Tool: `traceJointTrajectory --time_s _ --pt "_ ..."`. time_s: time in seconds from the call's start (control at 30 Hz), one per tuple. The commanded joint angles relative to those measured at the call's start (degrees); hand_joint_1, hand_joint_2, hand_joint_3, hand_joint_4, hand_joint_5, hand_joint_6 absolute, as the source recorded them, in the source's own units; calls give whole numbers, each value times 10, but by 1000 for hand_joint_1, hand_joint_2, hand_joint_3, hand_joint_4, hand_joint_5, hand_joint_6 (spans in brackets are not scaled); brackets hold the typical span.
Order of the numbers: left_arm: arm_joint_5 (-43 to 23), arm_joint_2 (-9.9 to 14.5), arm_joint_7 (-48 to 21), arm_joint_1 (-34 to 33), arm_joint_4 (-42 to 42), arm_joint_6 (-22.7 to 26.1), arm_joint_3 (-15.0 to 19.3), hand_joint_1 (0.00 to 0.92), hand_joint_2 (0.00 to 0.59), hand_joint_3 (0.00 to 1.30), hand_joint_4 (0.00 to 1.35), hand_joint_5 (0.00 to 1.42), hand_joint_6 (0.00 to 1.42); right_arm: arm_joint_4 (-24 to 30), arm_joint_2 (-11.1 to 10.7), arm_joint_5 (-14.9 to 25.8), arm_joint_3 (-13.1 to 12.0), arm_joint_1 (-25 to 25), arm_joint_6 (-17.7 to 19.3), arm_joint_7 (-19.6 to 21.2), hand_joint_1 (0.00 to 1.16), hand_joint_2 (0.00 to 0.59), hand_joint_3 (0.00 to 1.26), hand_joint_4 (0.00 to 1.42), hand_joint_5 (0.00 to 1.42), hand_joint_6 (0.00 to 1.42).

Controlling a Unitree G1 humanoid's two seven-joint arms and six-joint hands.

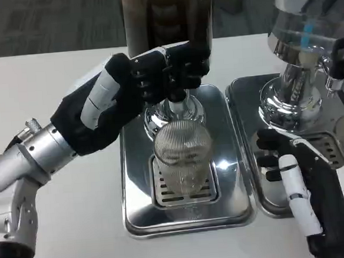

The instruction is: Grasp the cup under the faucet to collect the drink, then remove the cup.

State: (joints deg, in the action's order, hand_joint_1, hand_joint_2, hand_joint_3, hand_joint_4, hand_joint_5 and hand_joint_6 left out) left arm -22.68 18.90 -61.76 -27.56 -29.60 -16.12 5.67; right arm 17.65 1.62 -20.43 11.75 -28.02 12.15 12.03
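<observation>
**Cup under the faucet, left robot hand up at the dispenser**

Nearest you, at the lower right, your right robot hand (293,179) hovers above the near left part of the right-hand steel tray (240,92), fingers stretched out and slightly apart, holding nothing. Its wrist and forearm run off the bottom edge, so you cannot see how the arm sits behind it.

On the left, your silver left forearm (26,154) comes in from the lower corner across the white counter (67,236); its elbow end is cut off by the frame.

In the middle, the ribbed clear cup (182,155) stands upright on the slotted grate (185,193) of the left-hand steel tray (137,217), directly under the faucet (179,102). The glass is transparent and full of reflections, so you cannot tell whether there is any drink in it.

Just beyond the cup, your left robot hand (147,74) is raised at the base of the dark dispenser (170,17), its fingers curled around the area of the tap. The black fingers merge with the dark body behind them, so you cannot tell whether they grip a lever or only rest against it. The faucet itself is mostly hidden by the hand; only a chrome stub shows above the cup rim.

Farther right, a second dispenser (307,31) with a clear body and chrome base stands on the right-hand tray, its top cut off by the frame. A small tap (336,70) juts from its right side.
</observation>
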Motion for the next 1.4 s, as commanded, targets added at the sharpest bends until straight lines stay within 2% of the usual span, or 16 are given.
traceJointTrajectory --time_s 0.03,0.47,1.1,1.4 --pt "14 3 -19 -6 -20 -21 -9 0 83 249 130 142 156 8 -2 5 -1 -4 1 -2 3 453 377 355 443 513" --pt "22 16 -41 6 -44 -59 -15 0 82 252 154 161 184 12 -5 9 0 -4 -6 -13 50 462 401 388 460 513" --pt "53 26 -25 9 -78 -185 -33 0 100 273 162 160 204 29 -8 4 1 -12 -18 -22 121 462 409 405 476 523" --pt "61 29 -16 9 -77 -227 -41 0 103 273 161 159 206 32 -12 -3 2 -8 -23 -24 145 456 386 405 476 524"
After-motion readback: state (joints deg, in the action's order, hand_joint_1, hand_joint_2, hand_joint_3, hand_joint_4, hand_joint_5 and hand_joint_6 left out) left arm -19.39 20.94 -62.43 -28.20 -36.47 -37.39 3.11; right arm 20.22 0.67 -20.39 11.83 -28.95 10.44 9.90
